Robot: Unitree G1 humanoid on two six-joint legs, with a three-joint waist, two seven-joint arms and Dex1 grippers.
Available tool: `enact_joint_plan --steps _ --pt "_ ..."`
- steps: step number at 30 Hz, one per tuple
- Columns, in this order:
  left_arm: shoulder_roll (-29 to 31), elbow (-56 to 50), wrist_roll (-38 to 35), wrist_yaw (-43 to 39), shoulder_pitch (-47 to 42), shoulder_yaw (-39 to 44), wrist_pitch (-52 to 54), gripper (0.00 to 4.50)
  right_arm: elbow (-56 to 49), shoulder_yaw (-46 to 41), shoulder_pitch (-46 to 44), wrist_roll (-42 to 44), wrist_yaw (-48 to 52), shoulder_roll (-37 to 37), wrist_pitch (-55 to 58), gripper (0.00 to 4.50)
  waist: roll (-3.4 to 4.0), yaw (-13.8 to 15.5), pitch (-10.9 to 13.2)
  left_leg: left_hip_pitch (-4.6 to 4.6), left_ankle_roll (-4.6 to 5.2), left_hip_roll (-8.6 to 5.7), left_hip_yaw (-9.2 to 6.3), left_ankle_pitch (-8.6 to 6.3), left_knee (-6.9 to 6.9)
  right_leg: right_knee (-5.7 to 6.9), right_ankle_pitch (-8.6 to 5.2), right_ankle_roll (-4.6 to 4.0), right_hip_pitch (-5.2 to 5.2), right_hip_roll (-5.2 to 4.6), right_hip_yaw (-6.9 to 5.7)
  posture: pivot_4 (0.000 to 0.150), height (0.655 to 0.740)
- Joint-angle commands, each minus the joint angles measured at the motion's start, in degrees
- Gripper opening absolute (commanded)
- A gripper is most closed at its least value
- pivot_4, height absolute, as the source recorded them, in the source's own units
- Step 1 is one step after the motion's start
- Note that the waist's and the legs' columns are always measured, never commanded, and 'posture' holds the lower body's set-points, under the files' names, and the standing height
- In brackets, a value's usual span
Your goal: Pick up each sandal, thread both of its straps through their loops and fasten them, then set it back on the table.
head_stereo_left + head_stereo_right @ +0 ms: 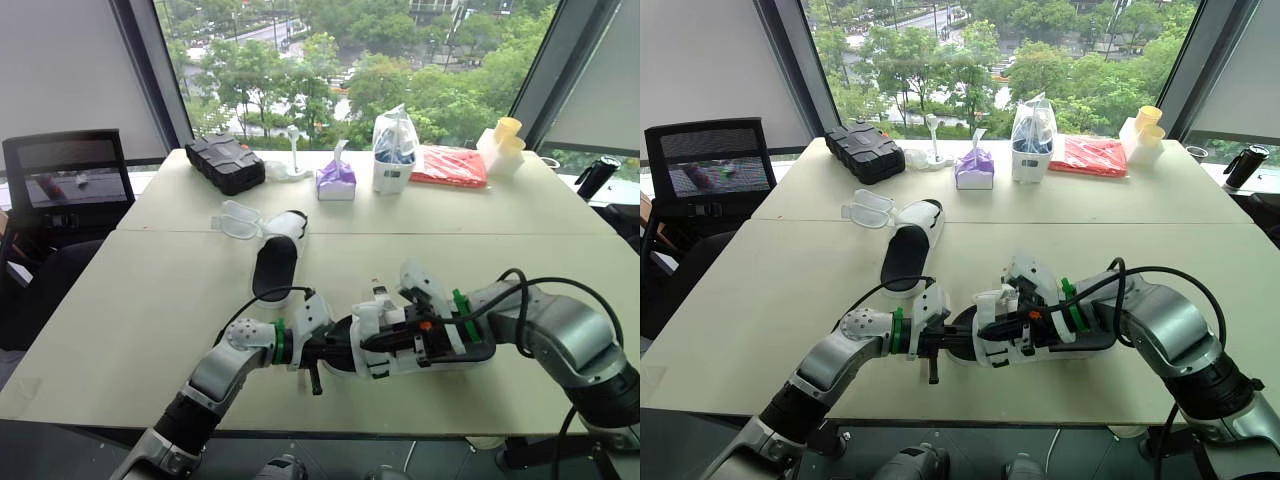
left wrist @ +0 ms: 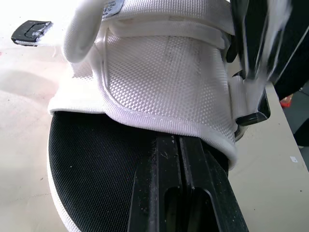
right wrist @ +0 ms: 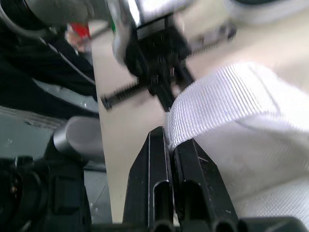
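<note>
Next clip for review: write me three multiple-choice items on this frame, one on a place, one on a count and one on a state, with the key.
1. Where is the free sandal?
A) on the table, its straps open beside it
B) on the floor
C) hanging off the table's edge

2. How many sandals show?
A) one
B) two
C) three

3. The right pincer is:
A) open, clear of everything
B) shut on a white strap
C) open around the strap

Key:
1 A, it lies flat with its straps undone.
2 B, one is free and the held sandal is at the left pincer.
3 B, its fingers pinch the strap.
</note>
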Motion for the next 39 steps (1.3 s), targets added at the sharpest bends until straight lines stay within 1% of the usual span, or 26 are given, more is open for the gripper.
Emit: enact_joint_plan --steps 1,11,14,19,24,28,32,35,39 --pt "0.5 2.6 1.4 0.4 0.5 -0.6 0.6 0.0 -2.0 0.7 0.6 -1.5 0.4 -1.1 -2.6 0.06 0.0 0.0 0.0 0.0 0.0 0.0 0.0 0.0 0.0 0.01 0.0 0.0 0.0 0.0 0.0 0.15 0.74" --pt "0.0 3.2 1.6 0.6 0.7 -0.6 0.3 0.0 -1.7 1.8 1.7 -4.1 0.6 -1.8 -6.3 0.06 0.0 0.0 0.0 0.01 0.0 0.0 0.0 0.0 0.02 0.0 0.0 0.0 0.02 0.0 0.0 0.15 0.74" --pt "-0.1 3.2 1.6 0.7 0.7 -0.6 0.2 0.0 -1.9 1.5 1.5 -3.7 1.0 -2.3 -5.9 0.91 0.0 0.0 0.0 0.01 0.0 0.0 0.0 0.0 0.03 0.0 0.0 0.0 0.03 0.0 0.0 0.15 0.74" --pt "-0.1 3.2 1.6 0.8 0.8 -0.6 0.1 0.0 -2.7 -1.6 0.7 -1.3 2.2 -4.5 -3.2 3.23 0.0 0.0 0.0 0.01 0.0 0.0 -0.01 0.0 0.04 0.0 0.0 0.0 0.04 0.0 0.0 0.15 0.74" --pt "0.0 3.4 1.5 0.6 0.8 -0.6 0.1 0.0 -4.8 -8.6 1.6 3.6 2.9 -8.8 0.2 3.23 0.0 0.0 0.0 0.0 0.0 0.0 0.0 0.0 0.06 -0.02 0.0 0.0 0.06 -0.02 0.0 0.15 0.74" --pt "-0.1 3.8 1.6 0.3 0.6 -0.6 -0.2 0.0 -7.9 -14.4 6.1 7.6 2.8 -11.5 2.7 3.23 0.0 0.2 0.0 -0.01 0.0 0.01 -0.01 -0.01 -0.01 -0.06 -0.01 0.0 0.05 -0.02 -0.01 0.15 0.74" --pt "0.0 4.3 1.6 -0.2 0.3 -0.5 -0.4 0.0 -11.2 -19.2 12.5 11.2 0.5 -11.9 5.6 3.23 0.0 0.1 0.0 -0.06 0.0 0.0 0.0 0.0 -0.02 -0.1 -0.01 0.01 0.12 -0.05 0.0 0.15 0.74" --pt "0.1 4.6 1.6 -0.6 0.0 -0.6 -0.6 0.0 -13.0 -20.8 16.8 11.9 -0.9 -11.8 5.5 3.23 -0.01 0.1 0.0 -0.05 0.0 0.01 0.02 -0.01 0.0 -0.09 -0.01 0.0 0.25 -0.06 0.0 0.15 0.74" --pt "0.3 4.8 1.6 -1.1 -0.2 -0.7 -0.6 0.0 -14.0 -20.2 20.1 11.5 -3.5 -10.5 4.3 3.23 -0.01 0.0 0.0 -0.03 0.0 0.02 0.02 -0.01 -0.01 -0.1 -0.02 -0.01 0.3 -0.09 0.0 0.15 0.74"
